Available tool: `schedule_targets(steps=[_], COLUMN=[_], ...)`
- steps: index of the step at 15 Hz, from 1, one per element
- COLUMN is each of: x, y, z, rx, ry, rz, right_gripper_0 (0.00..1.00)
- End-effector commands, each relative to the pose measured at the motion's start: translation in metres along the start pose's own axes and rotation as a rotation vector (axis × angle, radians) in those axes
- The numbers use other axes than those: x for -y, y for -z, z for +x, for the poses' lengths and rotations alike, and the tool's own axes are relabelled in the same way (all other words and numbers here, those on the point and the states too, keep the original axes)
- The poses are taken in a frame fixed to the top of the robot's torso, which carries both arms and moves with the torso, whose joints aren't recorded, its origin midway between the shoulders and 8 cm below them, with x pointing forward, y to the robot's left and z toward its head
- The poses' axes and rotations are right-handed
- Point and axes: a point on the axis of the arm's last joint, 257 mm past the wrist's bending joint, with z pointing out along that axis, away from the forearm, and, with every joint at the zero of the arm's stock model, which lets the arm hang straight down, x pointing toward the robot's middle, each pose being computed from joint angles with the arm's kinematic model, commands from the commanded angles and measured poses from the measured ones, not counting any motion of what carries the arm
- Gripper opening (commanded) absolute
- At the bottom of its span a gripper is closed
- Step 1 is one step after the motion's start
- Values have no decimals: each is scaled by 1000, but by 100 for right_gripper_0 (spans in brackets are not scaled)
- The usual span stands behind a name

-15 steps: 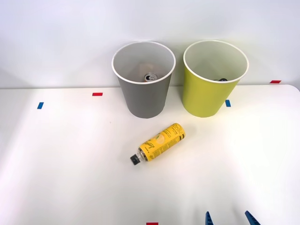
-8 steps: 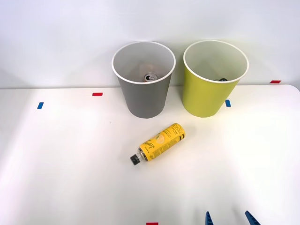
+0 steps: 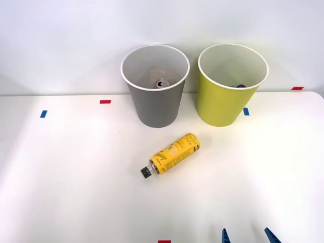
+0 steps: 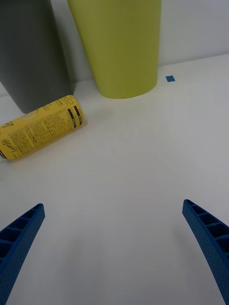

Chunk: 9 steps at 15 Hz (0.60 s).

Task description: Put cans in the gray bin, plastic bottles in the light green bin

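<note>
A small plastic bottle with a bright yellow label and a black cap (image 3: 171, 156) is seen lying on its side on the white table (image 3: 61, 172), in front of the two bins and apart from both. Its cap end is turned toward the robot and to the robot's left, while its base is turned toward the gap between the bins.

The tall, tapered gray bin with a white rim (image 3: 155, 86) is stood upright at the back of the table; inside it, the silver end of a metal can (image 3: 162, 83) is visible at the bottom. Just beside it, on the robot's right, the same-shaped yellow-green bin with a white rim (image 3: 232, 85) is stood upright — a small dark object is glimpsed just over its near rim, too hidden to be identified.

The right gripper (image 3: 245, 236) is held low at the near edge of the table, well apart from the bottle, with its two blue ribbed fingers (image 4: 19, 238) spread wide and nothing between them. From the wrist camera, the bottle (image 4: 40, 126) is seen beyond the fingers, lying near the foot of the gray bin (image 4: 28, 52) — the yellow-green bin (image 4: 119, 43) is stood next to it.

Small red and blue tape marks (image 3: 105, 102) are stuck on the table surface.
</note>
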Motion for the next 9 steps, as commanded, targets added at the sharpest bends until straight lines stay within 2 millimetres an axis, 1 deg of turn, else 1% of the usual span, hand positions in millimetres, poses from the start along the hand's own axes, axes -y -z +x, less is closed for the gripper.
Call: schedule_targets(steps=[1,9], x=[0,0], y=[0,0], z=[0,0], rx=[0,0], ry=[0,0], rz=[0,0], right_gripper_0=[100,100])
